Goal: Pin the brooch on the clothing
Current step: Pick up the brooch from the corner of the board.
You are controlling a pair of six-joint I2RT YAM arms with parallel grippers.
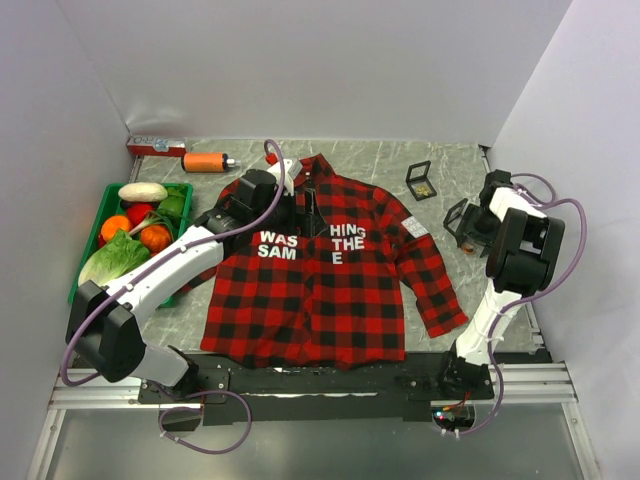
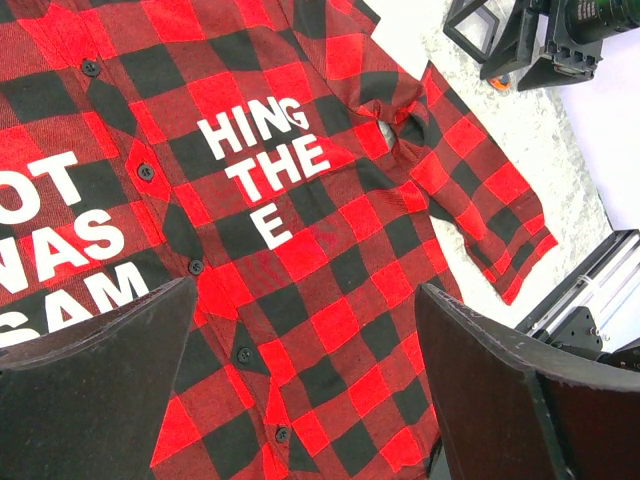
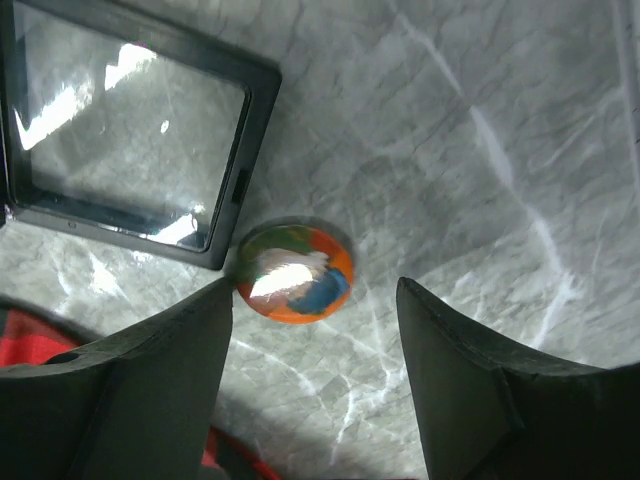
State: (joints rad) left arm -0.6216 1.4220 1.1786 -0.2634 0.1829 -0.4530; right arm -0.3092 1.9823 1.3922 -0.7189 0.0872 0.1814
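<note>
The clothing (image 1: pixel 310 285), a red-and-black plaid shirt with white lettering, lies spread flat on the table with its collar toward the back. My left gripper (image 1: pixel 303 197) hovers over the collar area. In the left wrist view it (image 2: pixel 305 300) is open above the button placket (image 2: pixel 195 267), nothing between its fingers. The brooch (image 3: pixel 295 272), a round glossy badge in orange, green and blue, lies on the marble table right of the shirt. My right gripper (image 3: pixel 315 290) is open just above it. Its left fingertip (image 3: pixel 215 300) is at the badge's edge, and it holds nothing.
A black case with a clear lid (image 3: pixel 130 130) lies right beside the brooch, and a small open black box (image 1: pixel 420 180) stands further back. A green crate (image 1: pixel 88 262) of vegetables sits at the left. An orange bottle (image 1: pixel 205 161) lies at the back.
</note>
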